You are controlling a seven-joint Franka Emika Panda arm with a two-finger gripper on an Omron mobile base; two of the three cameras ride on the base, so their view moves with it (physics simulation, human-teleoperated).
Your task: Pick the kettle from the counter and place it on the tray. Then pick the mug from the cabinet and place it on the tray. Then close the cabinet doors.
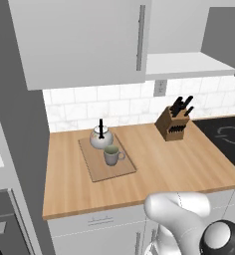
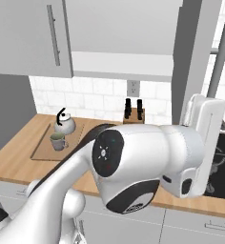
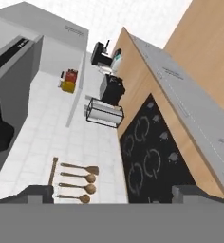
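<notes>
The whitish kettle with its black handle stands on the far end of the wooden tray. On the same tray, just in front of the kettle, sits the grey-green mug. Both rest on the wooden counter. Above them, the left door of the cabinet is shut. The right door stands swung out, baring the white shelf. My gripper is open and empty, with the hand raised beside the open door and looking along the cooktop.
A knife block stands against the tiled wall, right of the tray. A black cooktop lies at the counter's right. Wooden spoons hang on the wall. A tall grey unit bounds the counter's left.
</notes>
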